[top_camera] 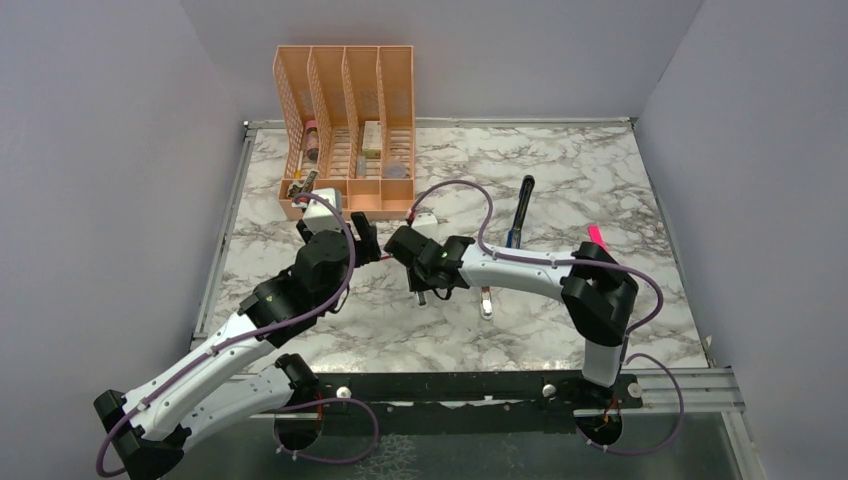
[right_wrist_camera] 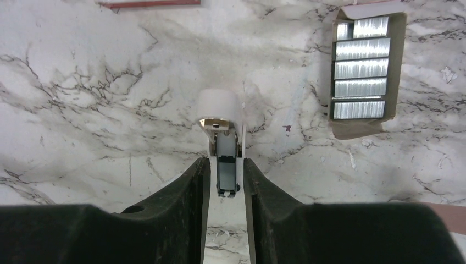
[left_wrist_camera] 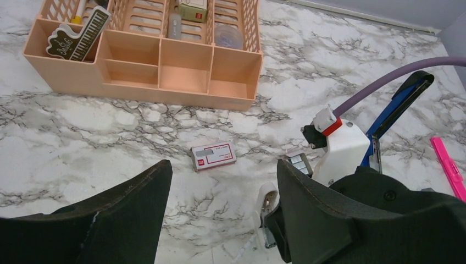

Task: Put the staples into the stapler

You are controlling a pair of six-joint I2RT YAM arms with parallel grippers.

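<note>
The left claw (left_wrist_camera: 224,170) hangs wide open and empty above the small reddish-pink staples box with a pale label (left_wrist_camera: 214,157), which lies on the marbled surface (left_wrist_camera: 110,121). The right claw (right_wrist_camera: 226,163) is narrowly parted around the metal rail of the small white stapler (left_wrist_camera: 397,103), which lies opened out nearby. Whether it grips the rail I cannot tell.

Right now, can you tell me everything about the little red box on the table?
The little red box is small and flat and looks like cardboard. It is reddish-pink, with a pale label on top that carries a small red mark. It lies flat and a bit askew on the marble table, in front of the peach organizer. Nothing touches it. In the left wrist view it shows between the wide-open fingers of the left hand. What is inside cannot be seen.
</note>
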